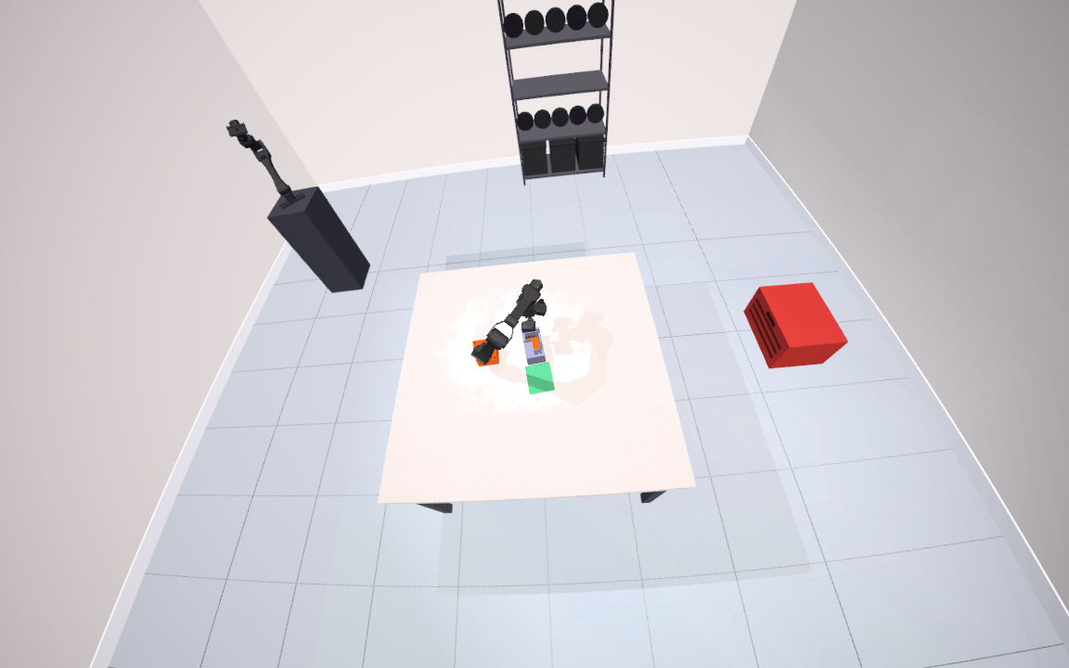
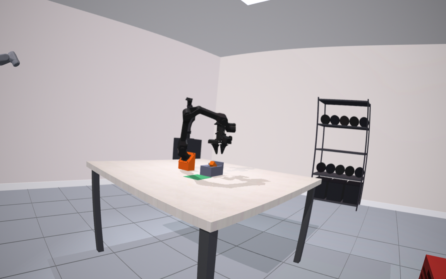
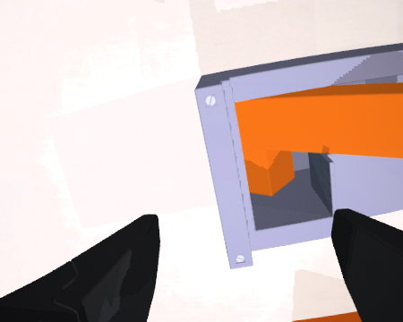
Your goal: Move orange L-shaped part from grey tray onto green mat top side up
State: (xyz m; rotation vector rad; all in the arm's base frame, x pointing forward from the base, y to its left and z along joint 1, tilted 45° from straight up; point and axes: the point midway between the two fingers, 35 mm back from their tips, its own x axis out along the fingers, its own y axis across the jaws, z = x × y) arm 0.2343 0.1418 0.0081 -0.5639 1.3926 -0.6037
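Exterior view: white table (image 2: 196,201) on grey tiles – claw (image 2: 220,149) part-open, empty, above tray (image 2: 210,169).

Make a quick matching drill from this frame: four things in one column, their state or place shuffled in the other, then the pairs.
1. gripper
2. orange part
3. green mat
4. grey tray

A. flat on the table, nothing on it
B. tipped, one end raised out of the pocket
C. open, above the tray, holding nothing
D. between the mat and the arm's reach, holding the part

Pairs: 1-C, 2-B, 3-A, 4-D
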